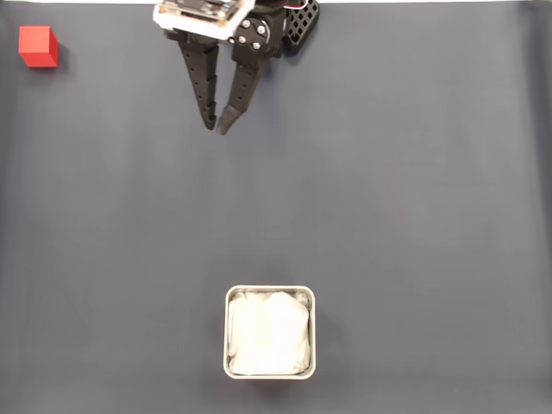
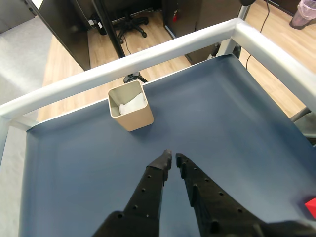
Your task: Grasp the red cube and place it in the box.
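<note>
The red cube (image 1: pixel 38 47) sits at the far upper left of the dark mat in the fixed view; in the wrist view a corner of the red cube (image 2: pixel 311 207) peeks in at the right edge. The box (image 1: pixel 270 290), white-rimmed with a white cloth lining, stands near the bottom centre in the fixed view. In the wrist view the box (image 2: pixel 136 118) is ahead of the fingers, near the far rail. My gripper (image 1: pixel 217 128) hangs at the top centre, its black fingers nearly together and holding nothing. The fingertips (image 2: pixel 167 157) point toward the box.
A dark blue-grey mat (image 1: pixel 388 216) covers the table. A white rail (image 2: pixel 163 49) borders the table's far and right edges in the wrist view. Beyond it are a wooden floor, dark desks and an office chair (image 2: pixel 129 22).
</note>
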Robot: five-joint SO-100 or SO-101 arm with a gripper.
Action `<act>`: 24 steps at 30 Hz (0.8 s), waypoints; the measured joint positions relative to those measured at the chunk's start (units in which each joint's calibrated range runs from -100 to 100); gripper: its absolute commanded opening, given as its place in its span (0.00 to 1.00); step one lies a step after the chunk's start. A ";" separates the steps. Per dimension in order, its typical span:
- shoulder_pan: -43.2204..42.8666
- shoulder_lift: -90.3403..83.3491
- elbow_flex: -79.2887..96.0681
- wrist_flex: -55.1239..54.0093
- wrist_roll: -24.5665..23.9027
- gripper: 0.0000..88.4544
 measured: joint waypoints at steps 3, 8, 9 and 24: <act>1.41 0.00 0.00 0.00 -0.15 0.00; 3.93 0.00 0.00 0.48 -0.88 0.00; 4.53 0.00 0.00 0.48 -0.88 0.00; 14.09 2.87 0.00 0.48 -1.42 0.00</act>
